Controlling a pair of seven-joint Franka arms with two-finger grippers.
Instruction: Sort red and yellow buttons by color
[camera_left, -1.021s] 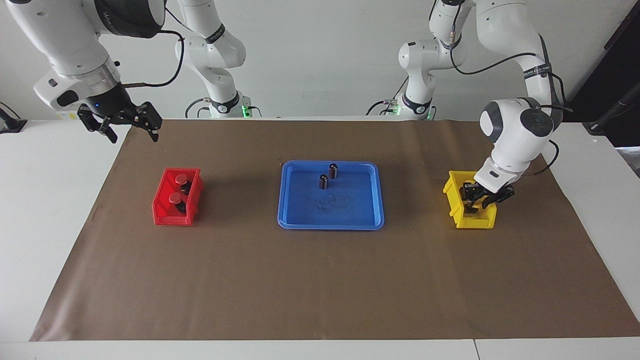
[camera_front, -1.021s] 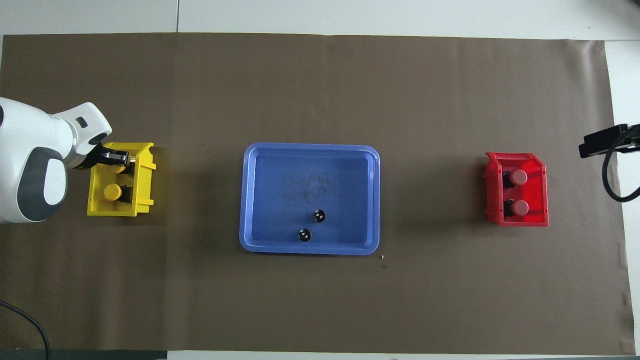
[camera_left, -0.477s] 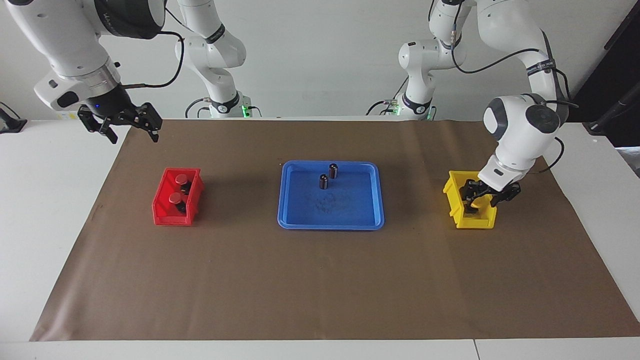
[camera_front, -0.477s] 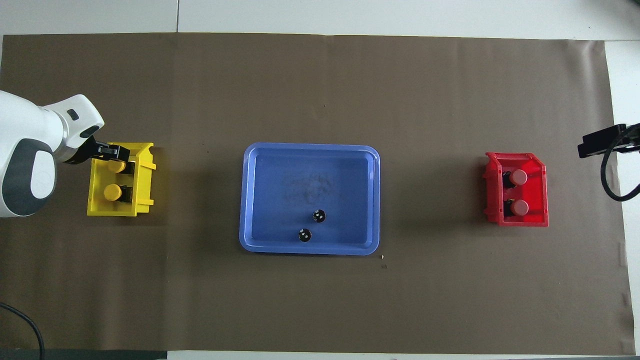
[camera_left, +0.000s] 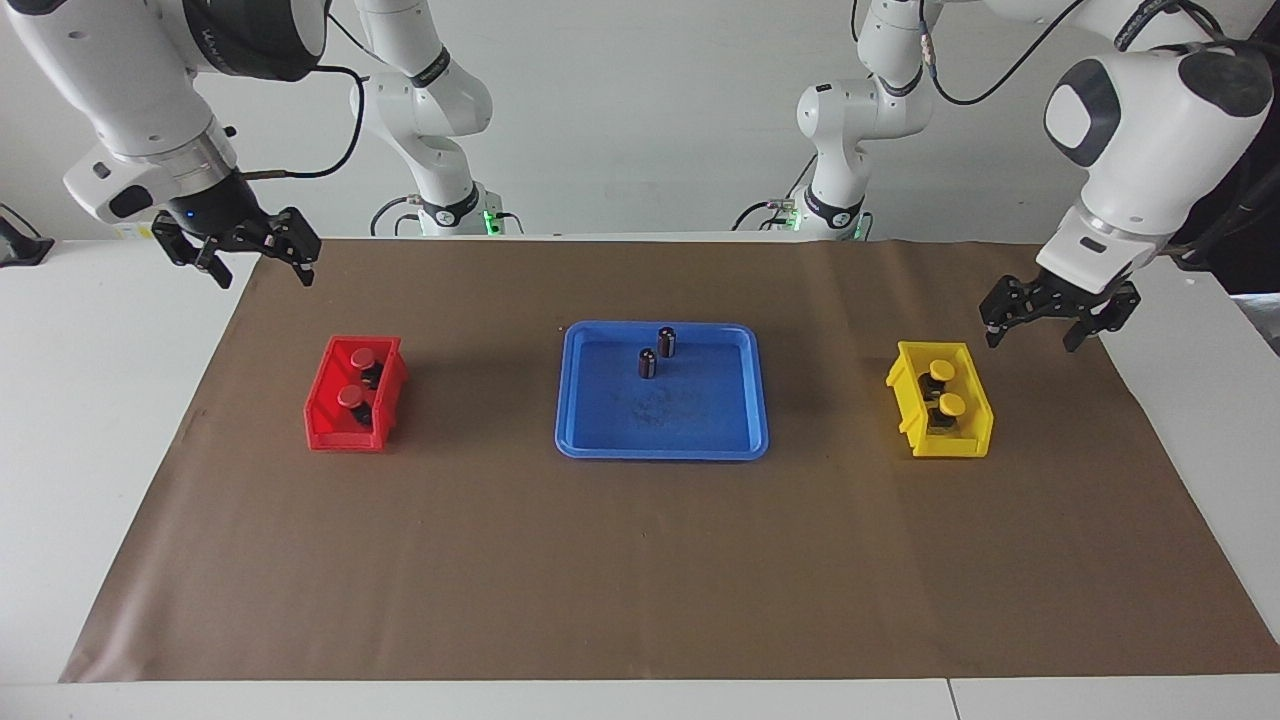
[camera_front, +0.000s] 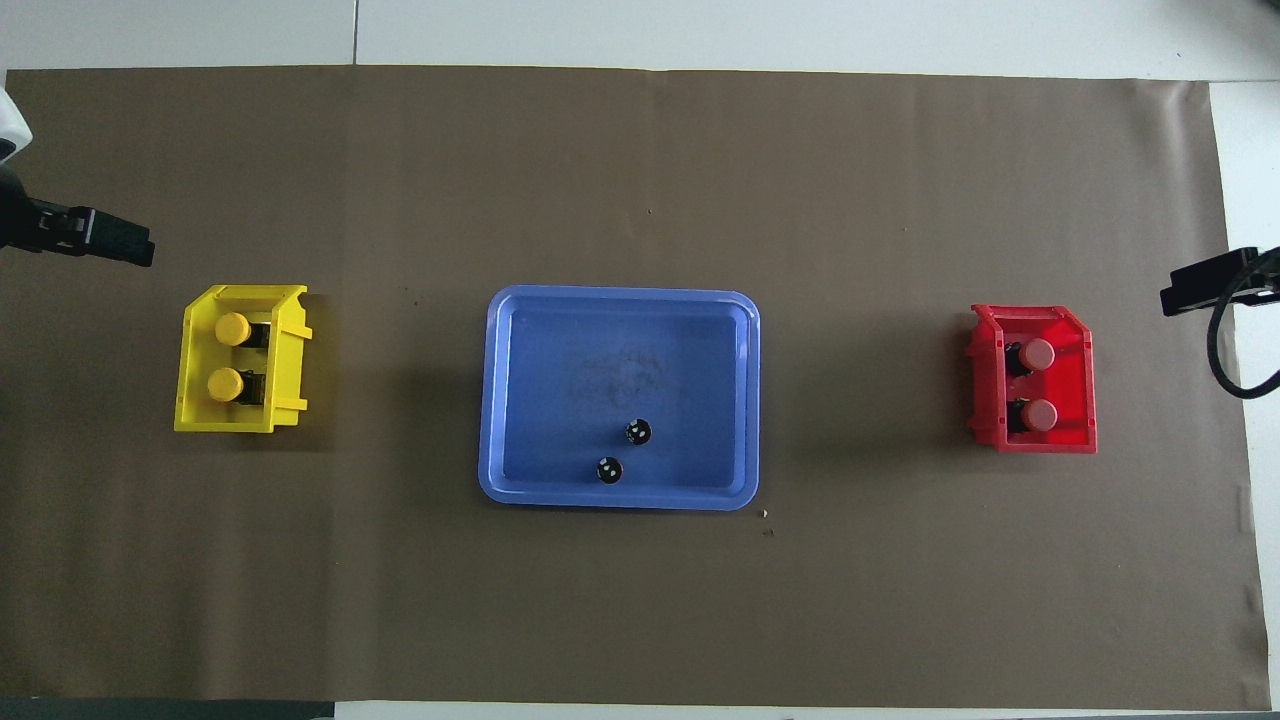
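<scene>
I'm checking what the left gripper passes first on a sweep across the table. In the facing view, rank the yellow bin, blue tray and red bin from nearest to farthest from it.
From the left gripper:
1. Yellow bin, just below it, at the left arm's end.
2. Blue tray, mid-table.
3. Red bin, at the right arm's end.

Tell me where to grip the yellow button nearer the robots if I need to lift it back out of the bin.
Take the yellow button by its round cap, coming straight down from above. It sits inside the yellow bin, whose walls block a side approach, with the second yellow button close beside it. The cap faces up, clear of its black base.
</scene>
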